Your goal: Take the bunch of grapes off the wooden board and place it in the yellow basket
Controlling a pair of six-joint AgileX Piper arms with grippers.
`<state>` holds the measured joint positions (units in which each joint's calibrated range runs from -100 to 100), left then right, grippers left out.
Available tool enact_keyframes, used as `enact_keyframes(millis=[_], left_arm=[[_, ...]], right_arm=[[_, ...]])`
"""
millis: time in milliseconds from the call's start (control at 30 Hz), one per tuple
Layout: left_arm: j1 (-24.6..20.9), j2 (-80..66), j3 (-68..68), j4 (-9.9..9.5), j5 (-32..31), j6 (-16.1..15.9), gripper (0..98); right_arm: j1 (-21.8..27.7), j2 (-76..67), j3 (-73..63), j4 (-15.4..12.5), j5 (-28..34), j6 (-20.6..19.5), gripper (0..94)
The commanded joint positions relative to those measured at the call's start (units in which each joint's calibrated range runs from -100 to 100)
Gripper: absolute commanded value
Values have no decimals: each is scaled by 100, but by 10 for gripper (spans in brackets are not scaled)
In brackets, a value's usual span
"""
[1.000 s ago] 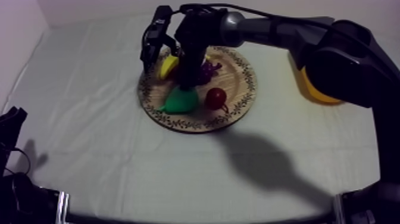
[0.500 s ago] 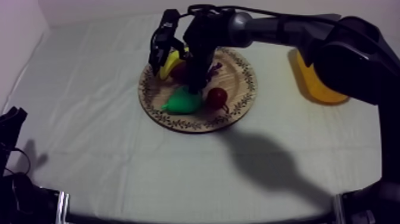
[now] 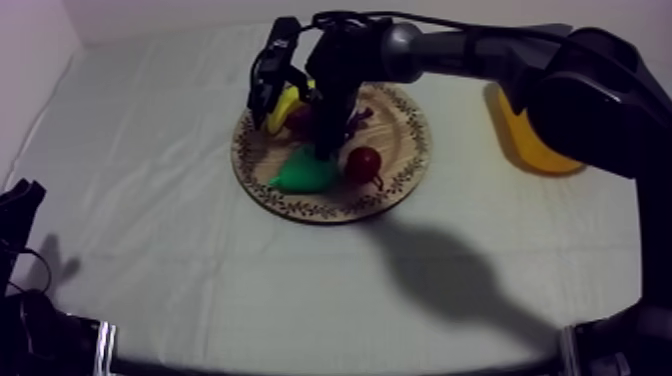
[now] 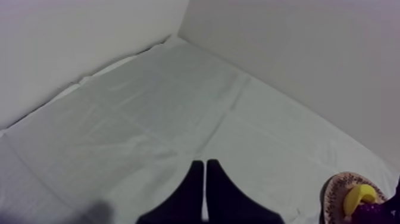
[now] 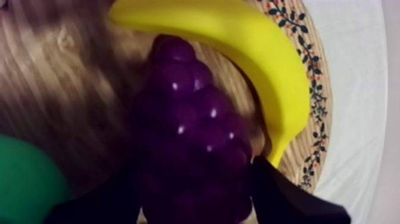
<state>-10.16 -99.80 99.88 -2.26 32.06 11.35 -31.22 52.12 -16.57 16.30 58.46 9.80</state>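
Grasping stage, by my reading: the right gripper [image 5: 193,173] pinches the bunch of grapes [image 5: 190,119] between its 2 fingers, on the wooden board [image 3: 400,150] beside the banana [image 5: 256,53]. Lifting it and carrying it to the yellow basket [image 3: 535,150] are left. The left gripper [image 4: 205,173] sits pressed together, well apart.

Round the bunch of grapes [image 5: 190,137] the wooden board [image 3: 405,125] is crowded, banana [image 5: 250,53] just beside it, pear [image 3: 305,172] and small red fruit [image 3: 363,163] near, while bare surface [image 3: 460,190] lies between board and yellow basket [image 3: 525,150].
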Motion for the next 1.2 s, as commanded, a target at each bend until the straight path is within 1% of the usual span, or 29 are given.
enact_keyframes(millis=[0,133,367,700,933,1167], left_arm=[[-1,-3,1,-1,4,1,1],[-1,-3,1,-1,4,1,1],[-1,-3,1,-1,4,1,1],[-1,-3,1,-1,4,1,1],[-1,-3,1,-1,4,1,1],[-1,-3,1,-1,4,1,1]], right_arm=[[-10,-100,58,-39,-122,-76,326],[-5,-449,352,-36,-342,-157,307],[91,-1288,657,-242,-437,-145,304],[298,-2755,1247,-494,-269,-176,298],[424,-3867,1925,-519,-137,-452,281],[631,-5109,2792,-769,34,-577,272]])
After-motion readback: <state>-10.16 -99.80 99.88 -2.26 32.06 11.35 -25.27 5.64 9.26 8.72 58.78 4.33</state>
